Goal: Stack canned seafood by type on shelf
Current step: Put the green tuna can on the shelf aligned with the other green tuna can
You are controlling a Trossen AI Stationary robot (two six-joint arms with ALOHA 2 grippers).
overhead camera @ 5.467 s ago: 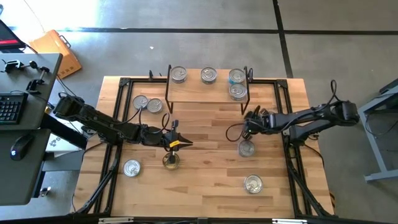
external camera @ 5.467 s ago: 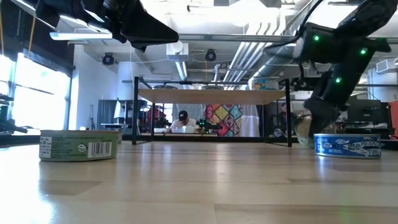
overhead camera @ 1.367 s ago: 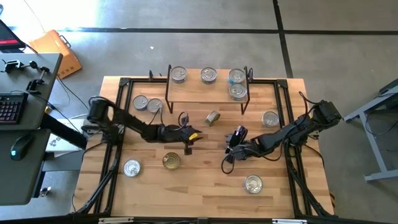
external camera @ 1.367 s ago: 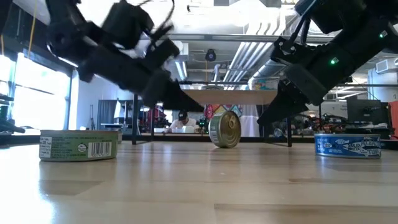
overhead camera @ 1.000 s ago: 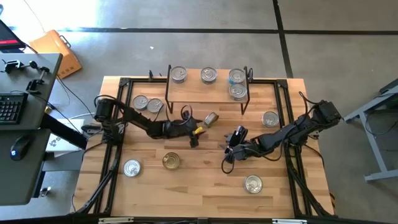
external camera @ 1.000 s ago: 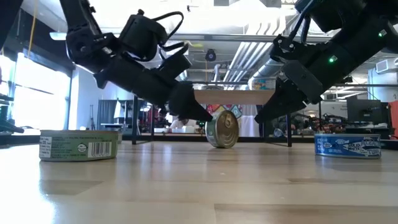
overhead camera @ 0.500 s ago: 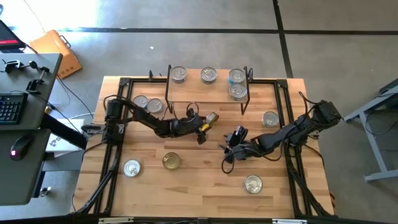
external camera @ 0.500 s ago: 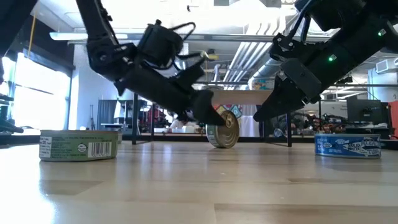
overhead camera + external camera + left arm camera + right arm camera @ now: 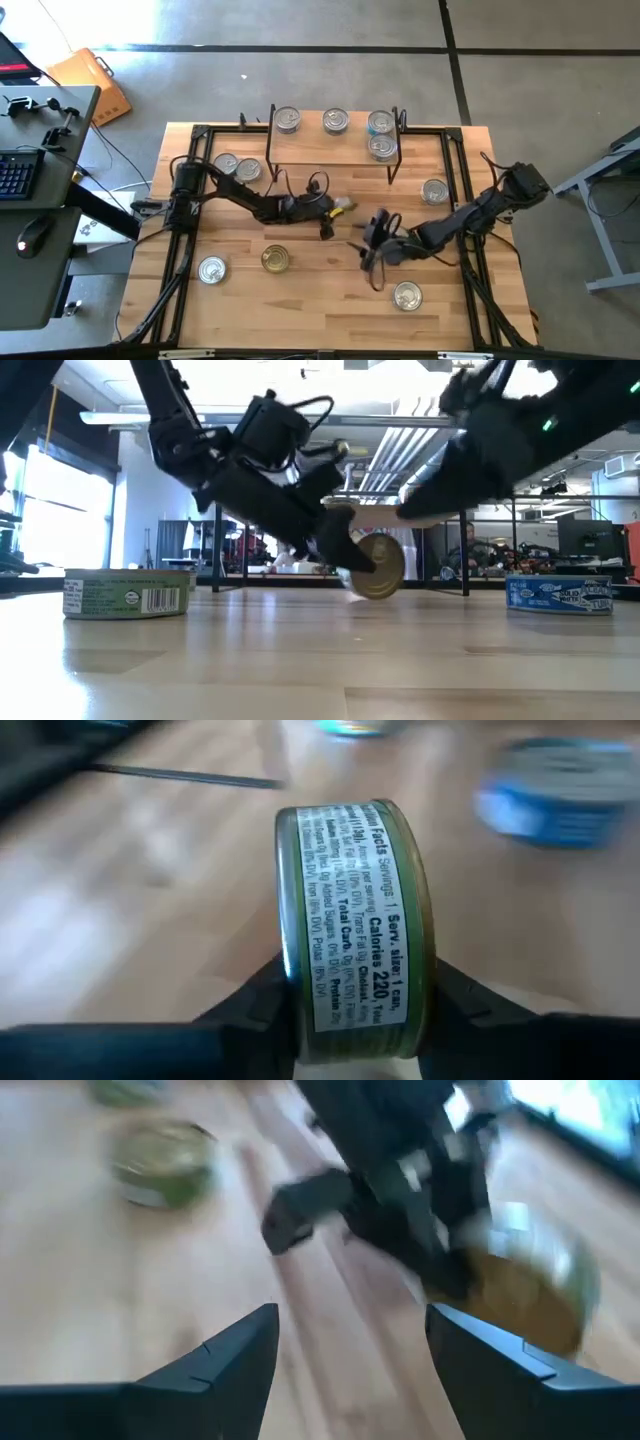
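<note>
- Pinched on edge in the left gripper [image 9: 355, 995], just in front of the shelf [image 9: 333, 143]: a gold tin [image 9: 355, 925], with fingers [image 9: 262, 1005] pressed against both flat faces.
- Gripped across the faces probably for broad, flat purchase, with the label band left free. No top grip on offer for a tin standing on its rim.
- Impossible to tell from the low view whether lifted clear of the table [image 9: 300, 310] or touching it with the lower rim.
- Hanging low in front of the shelf, toward its right end: the right gripper [image 9: 350, 1342], jaws wide and empty, aimed at the left gripper's catch. Seemingly kept close to steady or take over, yet apart from the gold tin.
- Already on the shelf: four silver tins [image 9: 335, 122], three along the back edge and one in front of the rightmost. Likely grouped that way to leave room for a second type.
- Waiting off the shelf: a pair [image 9: 226, 164] just left of it, one [image 9: 434, 191] just right of it, and three more well in front, among them a gold-lidded one [image 9: 274, 260], likely the match for the held tin.
- Needs turning flat before any set-down on the shelf; likely to roll off if released on edge.
</note>
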